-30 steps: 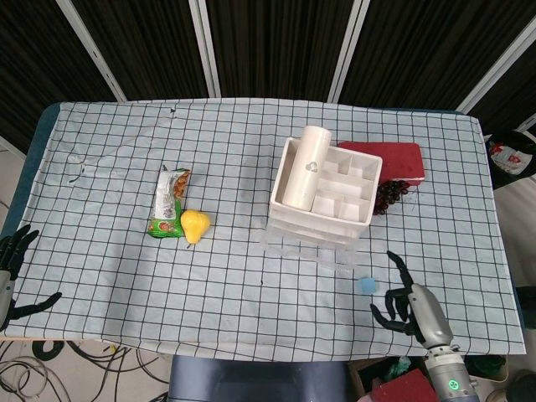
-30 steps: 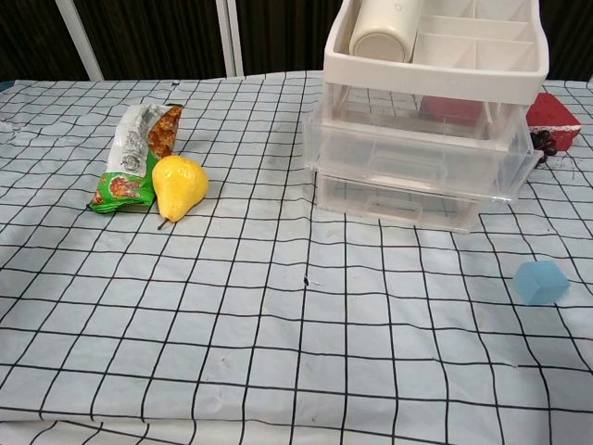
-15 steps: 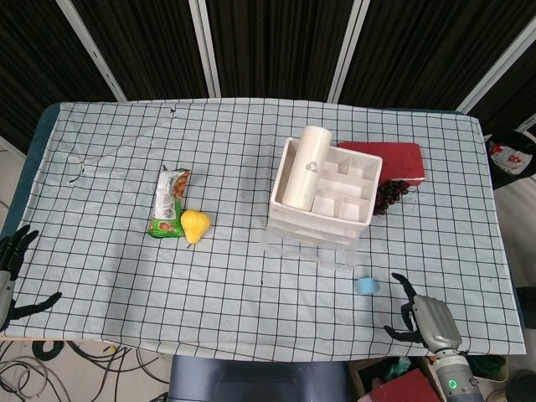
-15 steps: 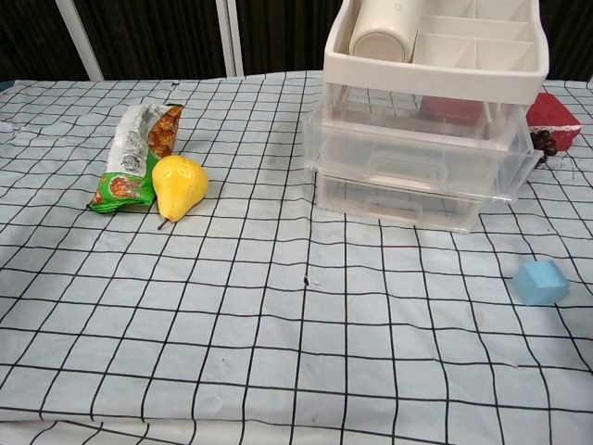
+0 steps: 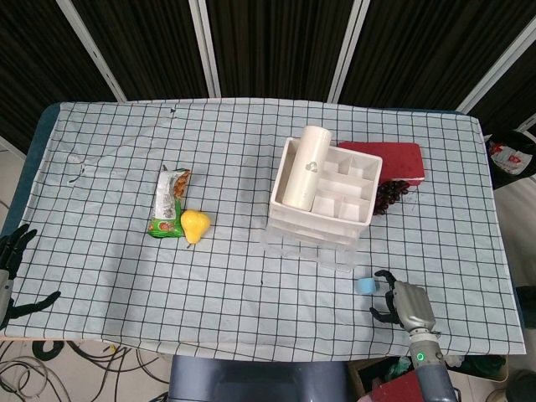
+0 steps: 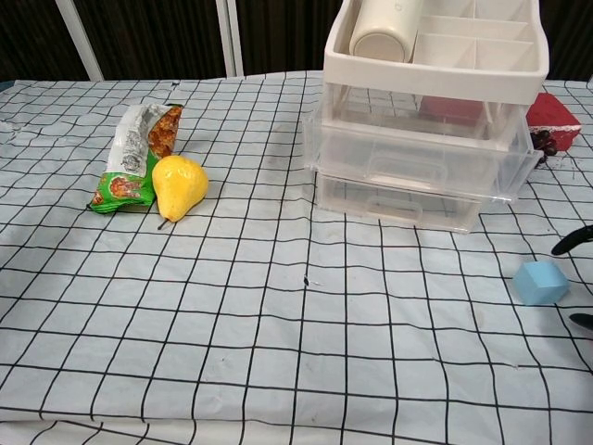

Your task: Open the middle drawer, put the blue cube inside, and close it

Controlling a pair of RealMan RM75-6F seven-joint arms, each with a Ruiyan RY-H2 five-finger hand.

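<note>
- One blue cube (image 5: 365,286) sits on the checked surface (image 5: 234,268), in front of the clear drawer unit (image 5: 322,219) and to its right, well apart from the partly open middle drawer (image 6: 417,158).
- The right hand (image 5: 400,305) lies just beside the cube with fingers spread, holding nothing.
- The left hand (image 5: 12,272) hovers open at the left edge.
- The cube looks small, light and rigid, probably smooth; a pinch across two opposite flat faces should hold it.
- The drawer is already partly open; the cube should be grasped first.

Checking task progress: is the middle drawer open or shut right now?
Partly open. In the chest view the middle drawer juts forward past the bottom drawer; the blue cube lies outside on the table.
</note>
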